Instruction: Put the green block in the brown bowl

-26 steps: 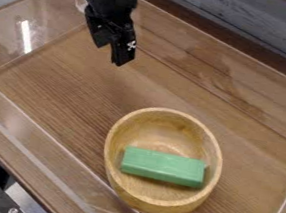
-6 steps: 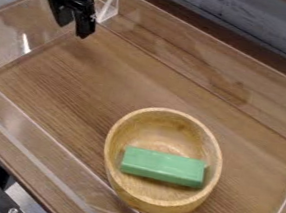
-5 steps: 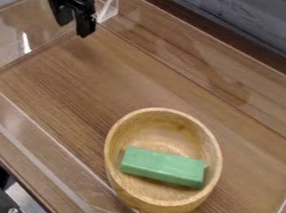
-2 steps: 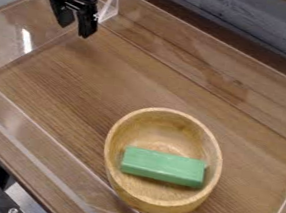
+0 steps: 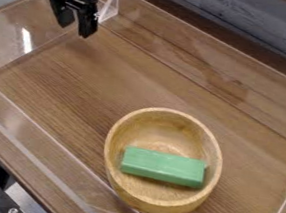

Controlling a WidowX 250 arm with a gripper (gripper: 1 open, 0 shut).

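A: Where is the tool (image 5: 75, 20), and what is it doing?

B: It hangs at the upper left of the camera view, above the far left corner of the wooden desk (image 5: 151, 74), close to the clear wall (image 5: 15, 34) that fences the work area. Its two dark fingers point down and sit a little apart, with a narrow gap between them. Nothing is held in that gap; the tool is empty.

A: And the green block (image 5: 164, 167)?

B: It lies flat inside the brown bowl (image 5: 129, 127), on the bowl's floor, toward the near side, with its long edge running roughly left to right. The bowl sits at the lower middle of the view, well apart from the tool.

A: So what is the step in hand?

B: Judging by how things lie, the placing is done: the block is in the bowl and the tool is clear of both. What remains, I would say, is only to hold off or park safely. To do that well, the tool should stay high and keep away from the bowl, so that nothing nudges the rim or tips the block out, and it should mind the clear wall just beside it.

A: How is the arm posed?

B: Only its lowest part shows, a black wrist entering from the top edge and hanging almost straight down, the fingers leaning slightly toward the right. Whether the fingertips touch the desk I cannot tell; they appear to hover above it
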